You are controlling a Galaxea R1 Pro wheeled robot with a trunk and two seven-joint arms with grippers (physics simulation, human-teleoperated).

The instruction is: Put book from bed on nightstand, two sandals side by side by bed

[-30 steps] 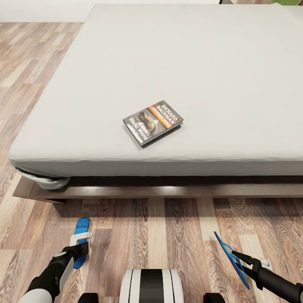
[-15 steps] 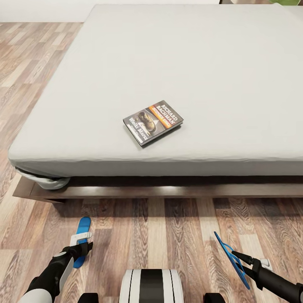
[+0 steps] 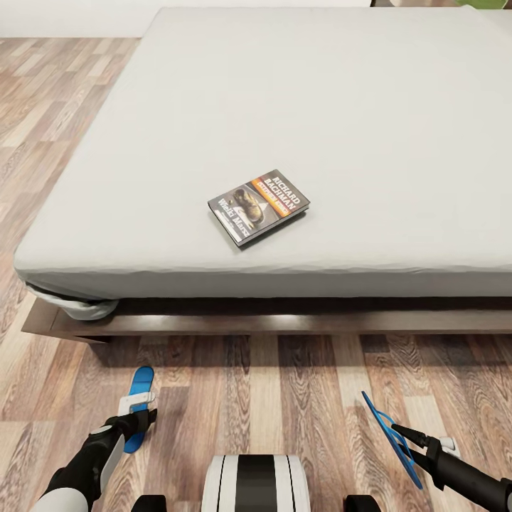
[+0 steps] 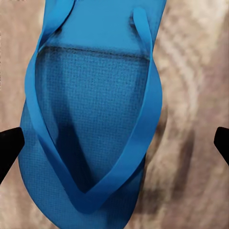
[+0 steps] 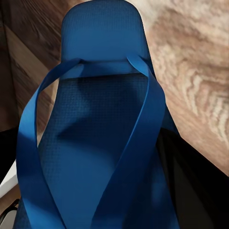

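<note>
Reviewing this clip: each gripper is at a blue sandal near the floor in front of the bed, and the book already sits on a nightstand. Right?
Not quite. The book lies on the bed's grey mattress, as the head view shows. The rest holds: left gripper at one sandal, right gripper at the other sandal.

This is a bedroom in a home. A large low bed (image 3: 284, 128) with a bare light-grey mattress on a dark brown wooden frame stands on a wood-plank floor (image 3: 64, 92). A paperback book (image 3: 259, 206) lies on the mattress, and 2 blue flip-flops, one (image 3: 137, 398) and another (image 3: 387, 430), are by the bed's foot.
</note>
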